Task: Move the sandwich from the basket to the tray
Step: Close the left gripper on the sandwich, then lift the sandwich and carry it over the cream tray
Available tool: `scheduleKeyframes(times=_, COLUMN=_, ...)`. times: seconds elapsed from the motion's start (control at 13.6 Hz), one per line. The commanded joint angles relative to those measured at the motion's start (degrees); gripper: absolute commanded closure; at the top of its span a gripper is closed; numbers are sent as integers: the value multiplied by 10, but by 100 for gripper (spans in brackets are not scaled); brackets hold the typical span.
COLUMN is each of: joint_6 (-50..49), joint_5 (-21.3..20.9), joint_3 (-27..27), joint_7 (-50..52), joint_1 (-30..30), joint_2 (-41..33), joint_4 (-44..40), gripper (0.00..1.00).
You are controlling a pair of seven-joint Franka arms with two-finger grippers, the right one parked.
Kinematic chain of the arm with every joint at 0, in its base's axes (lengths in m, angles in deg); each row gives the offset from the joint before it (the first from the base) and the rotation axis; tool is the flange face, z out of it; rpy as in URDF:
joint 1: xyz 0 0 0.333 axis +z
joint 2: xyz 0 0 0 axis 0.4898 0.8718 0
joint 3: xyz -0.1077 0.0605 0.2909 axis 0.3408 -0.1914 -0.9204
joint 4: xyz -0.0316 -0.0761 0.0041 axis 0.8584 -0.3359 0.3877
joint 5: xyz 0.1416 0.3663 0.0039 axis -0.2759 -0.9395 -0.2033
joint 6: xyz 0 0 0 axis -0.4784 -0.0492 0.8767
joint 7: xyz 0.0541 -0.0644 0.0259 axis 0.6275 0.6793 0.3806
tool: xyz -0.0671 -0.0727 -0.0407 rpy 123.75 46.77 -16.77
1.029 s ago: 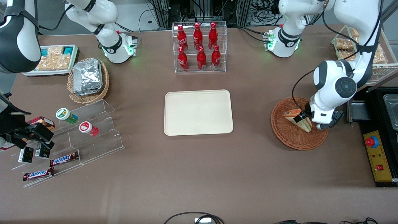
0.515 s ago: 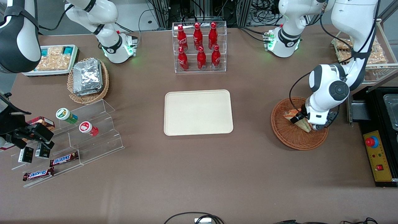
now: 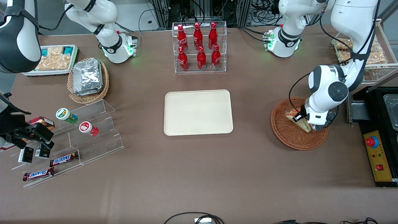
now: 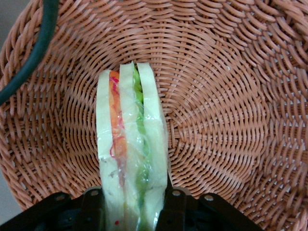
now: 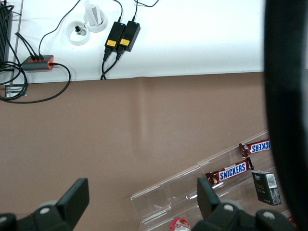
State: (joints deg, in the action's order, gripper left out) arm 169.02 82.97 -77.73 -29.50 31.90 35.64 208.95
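Observation:
The sandwich (image 3: 292, 114), a wrapped wedge with pale bread and orange and green filling, stands on edge in the reddish-brown wicker basket (image 3: 292, 138) toward the working arm's end of the table. My left gripper (image 3: 303, 120) is low over the basket. In the left wrist view its two black fingers (image 4: 91, 208) press on both sides of the sandwich (image 4: 131, 139), which still rests in the basket (image 4: 216, 120). The cream tray (image 3: 198, 112) lies bare at the table's middle, apart from the basket.
A clear rack of red bottles (image 3: 199, 46) stands farther from the camera than the tray. A black control box with a red button (image 3: 377, 155) and a wire rack of snacks (image 3: 373, 53) are beside the basket. A tan basket of foil packets (image 3: 88, 79) and acrylic snack steps (image 3: 77, 133) lie toward the parked arm's end.
My left wrist has come down over the basket, with its fingers now on either side of the sandwich. The sandwich stays in the basket.

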Motion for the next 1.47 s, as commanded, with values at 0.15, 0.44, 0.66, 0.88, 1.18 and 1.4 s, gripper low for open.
scheduleKeyframes(times=0.15, joint_6=-64, joint_5=-9, joint_3=3, joint_7=1, joint_1=-3, joint_2=-38, joint_4=-20, gripper=100)
scheduleKeyframes(times=0.44, joint_6=-200, joint_5=-11, joint_3=52, joint_7=-6, joint_1=-3, joint_2=-50, joint_4=-107, gripper=100)
scheduleKeyframes(times=0.66, joint_6=-291, joint_5=-11, joint_3=105, joint_7=4, joint_1=-3, joint_2=-55, joint_4=-185, gripper=100)
scheduleKeyframes(times=0.88, joint_6=-340, joint_5=-3, joint_3=161, joint_7=8, joint_1=-4, joint_2=-54, joint_4=-235, gripper=100)
scheduleKeyframes(times=1.18, joint_6=-334, joint_5=-9, joint_3=234, joint_7=48, joint_1=-4, joint_2=-49, joint_4=-240, gripper=100)
scheduleKeyframes(times=1.4, joint_6=-334, joint_5=-11, joint_3=280, joint_7=50, joint_1=-4, joint_2=-40, joint_4=-257, gripper=100)
